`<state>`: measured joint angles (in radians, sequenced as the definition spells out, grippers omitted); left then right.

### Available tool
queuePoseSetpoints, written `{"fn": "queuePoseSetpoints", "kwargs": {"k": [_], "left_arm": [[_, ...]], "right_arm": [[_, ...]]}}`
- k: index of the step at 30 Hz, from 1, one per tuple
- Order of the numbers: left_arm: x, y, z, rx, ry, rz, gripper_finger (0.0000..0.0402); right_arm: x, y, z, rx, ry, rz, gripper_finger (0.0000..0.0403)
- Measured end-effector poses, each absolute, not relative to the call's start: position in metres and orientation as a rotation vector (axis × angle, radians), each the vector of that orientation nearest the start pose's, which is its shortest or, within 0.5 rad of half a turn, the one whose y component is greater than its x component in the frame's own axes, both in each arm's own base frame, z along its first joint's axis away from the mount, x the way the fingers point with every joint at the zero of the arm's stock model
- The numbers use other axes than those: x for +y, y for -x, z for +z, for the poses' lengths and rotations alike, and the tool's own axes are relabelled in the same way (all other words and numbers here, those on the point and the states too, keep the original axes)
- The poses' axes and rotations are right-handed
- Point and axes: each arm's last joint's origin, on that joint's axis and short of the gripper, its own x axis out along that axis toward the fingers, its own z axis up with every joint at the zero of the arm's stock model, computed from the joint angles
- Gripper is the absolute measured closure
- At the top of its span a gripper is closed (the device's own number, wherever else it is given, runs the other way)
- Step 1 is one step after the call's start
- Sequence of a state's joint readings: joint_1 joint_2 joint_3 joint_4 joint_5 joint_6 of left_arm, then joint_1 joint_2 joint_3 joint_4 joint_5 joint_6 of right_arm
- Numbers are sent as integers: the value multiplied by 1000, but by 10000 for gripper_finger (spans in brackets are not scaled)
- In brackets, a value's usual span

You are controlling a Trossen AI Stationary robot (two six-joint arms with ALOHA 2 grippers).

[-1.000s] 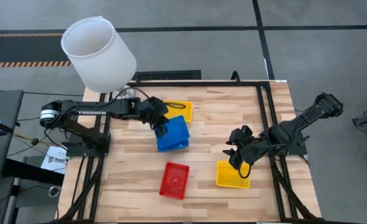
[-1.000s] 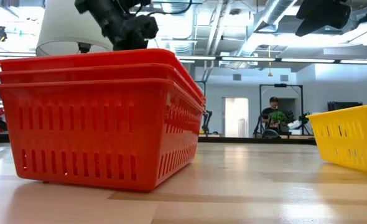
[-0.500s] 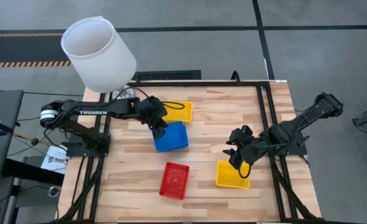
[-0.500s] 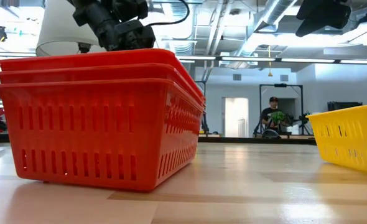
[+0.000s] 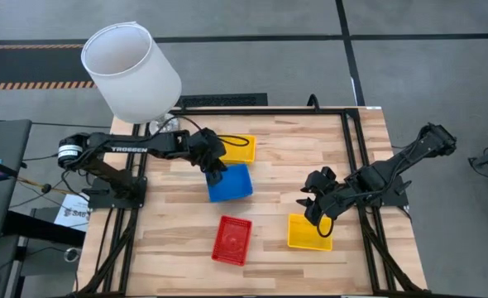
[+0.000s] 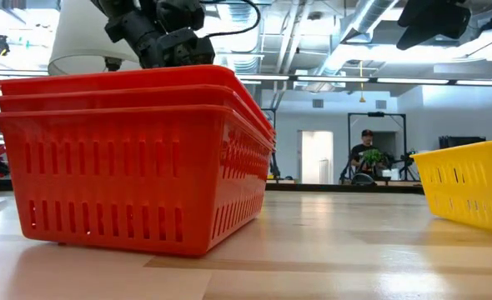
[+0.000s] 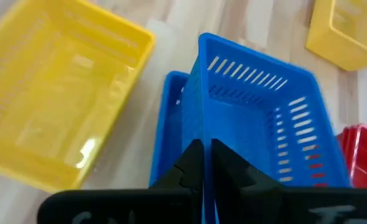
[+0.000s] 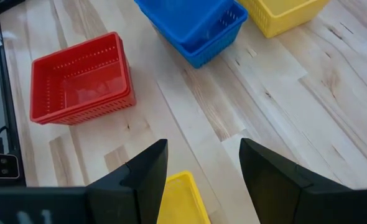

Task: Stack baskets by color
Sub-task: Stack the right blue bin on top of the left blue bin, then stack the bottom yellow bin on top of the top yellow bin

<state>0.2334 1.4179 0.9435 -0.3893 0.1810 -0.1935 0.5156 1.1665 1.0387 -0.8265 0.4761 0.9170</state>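
Note:
My left gripper (image 5: 216,171) (image 7: 205,155) is shut on the upper of two blue baskets (image 5: 230,182) (image 7: 258,118) at the table's middle. A second blue basket (image 7: 171,124) lies under it. A yellow basket (image 5: 238,149) (image 7: 53,106) sits on the wood just beyond them. Nested red baskets (image 5: 232,239) (image 6: 129,158) stand near the front edge. My right gripper (image 5: 318,219) (image 8: 203,146) hangs open above another yellow basket (image 5: 308,233) (image 8: 178,199) at the near right, touching nothing. My left gripper pinches the upper blue basket's side wall (image 7: 200,124), the one toward the table's far side, with one finger inside the basket and one outside. The fingers slant down from the table's left. The basket sits partly in the lower blue basket, its held side raised above that rim.
A big white lampshade (image 5: 130,70) stands off the table's far left corner. Bare wood lies between the red baskets and the near yellow basket and across the far right. In the low view a person (image 6: 365,154) stands far back in the room.
My left gripper has sunk and tipped further downward with the blue basket. The basket stood steeply tilted a second ago and now lies much flatter over the lower blue one. My right arm has kept still.

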Motion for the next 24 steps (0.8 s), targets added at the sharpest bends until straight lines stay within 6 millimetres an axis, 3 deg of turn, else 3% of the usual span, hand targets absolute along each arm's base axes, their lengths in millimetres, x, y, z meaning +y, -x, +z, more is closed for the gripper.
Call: {"fn": "queuePoseSetpoints", "kwargs": {"k": [15,19,24], "left_arm": [[62,-286,221,888,351,100,390],[62,-286,222,879,329,91,356],[63,-286,222,878,301,138,288]], "right_arm": [[97,-198,298,772,-409,-338,179],[97,-198,298,772,-409,-338,179],[97,-198,298,772,-409,-338,179]]}}
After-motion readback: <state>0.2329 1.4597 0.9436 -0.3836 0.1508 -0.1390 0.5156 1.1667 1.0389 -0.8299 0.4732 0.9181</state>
